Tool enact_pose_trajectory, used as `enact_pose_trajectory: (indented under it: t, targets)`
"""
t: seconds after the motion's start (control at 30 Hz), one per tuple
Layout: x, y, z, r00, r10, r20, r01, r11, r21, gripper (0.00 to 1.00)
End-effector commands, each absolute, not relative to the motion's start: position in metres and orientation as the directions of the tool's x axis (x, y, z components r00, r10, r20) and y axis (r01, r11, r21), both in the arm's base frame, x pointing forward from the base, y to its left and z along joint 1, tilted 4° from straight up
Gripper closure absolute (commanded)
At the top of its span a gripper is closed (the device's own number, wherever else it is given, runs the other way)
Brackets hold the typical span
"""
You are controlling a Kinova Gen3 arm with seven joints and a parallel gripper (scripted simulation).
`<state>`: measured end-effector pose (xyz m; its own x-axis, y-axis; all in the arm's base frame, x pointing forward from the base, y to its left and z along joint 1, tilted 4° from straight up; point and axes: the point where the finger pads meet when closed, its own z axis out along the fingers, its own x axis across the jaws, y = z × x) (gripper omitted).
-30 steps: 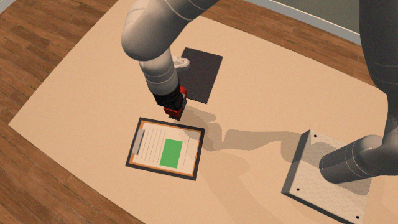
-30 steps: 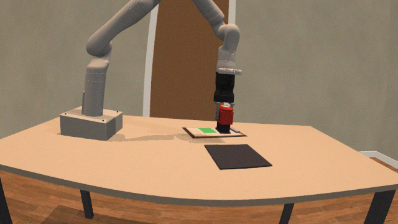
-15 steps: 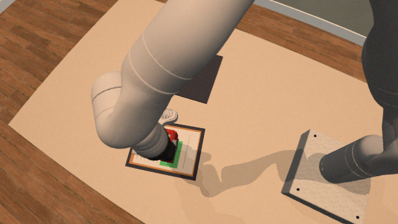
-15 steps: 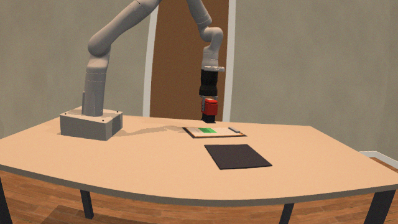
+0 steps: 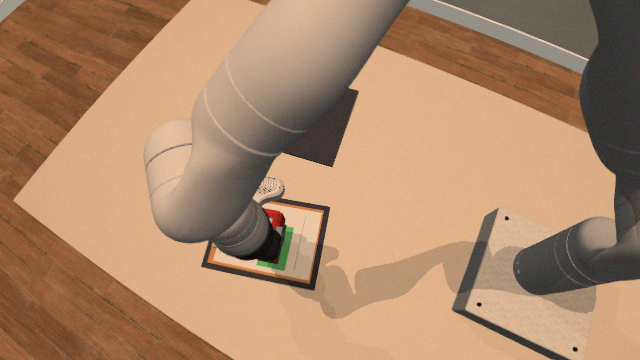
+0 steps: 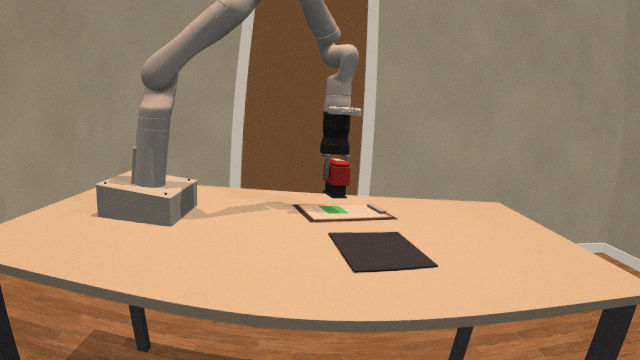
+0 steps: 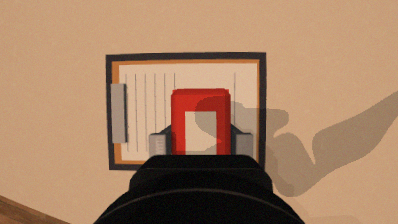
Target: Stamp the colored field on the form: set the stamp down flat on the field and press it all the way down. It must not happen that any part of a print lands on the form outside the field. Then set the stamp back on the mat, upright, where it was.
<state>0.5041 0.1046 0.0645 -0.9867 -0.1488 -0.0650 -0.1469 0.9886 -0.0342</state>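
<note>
My gripper (image 6: pixel 336 172) (image 7: pixel 201 134) is shut on the red stamp (image 5: pixel 276 219) (image 6: pixel 340 173) (image 7: pixel 200 107) and holds it upright in the air above the form. The form (image 5: pixel 306 235) (image 6: pixel 360 212) (image 7: pixel 145 85) lies on a dark-framed clipboard, with a grey clip (image 7: pixel 118 113) (image 6: pixel 377 208) at one end. Its green field (image 5: pixel 280 250) (image 6: pixel 333 209) lies directly under the stamp; the wrist view hides it behind the stamp. The dark mat (image 5: pixel 327 132) (image 6: pixel 381 251) lies flat on the table beside the form, with nothing on it.
The arm's grey base block (image 5: pixel 520 280) (image 6: pixel 145 200) stands at the table's far side. The arm's upper links (image 5: pixel 260 100) hang over the mat and form in the top view. The table's curved front edge (image 6: pixel 320 322) is near the exterior camera.
</note>
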Motion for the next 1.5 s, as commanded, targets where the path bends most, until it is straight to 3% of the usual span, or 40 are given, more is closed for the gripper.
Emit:
enact_pose_trajectory:
  t: [0.0,1.47]
  targets:
    - [0.505,0.105,0.065,-0.987,-0.149,-0.067,-0.147,0.989,-0.034,0.41]
    - [0.508,0.104,0.025,-0.987,-0.149,-0.067,-0.147,0.989,-0.034,0.41]
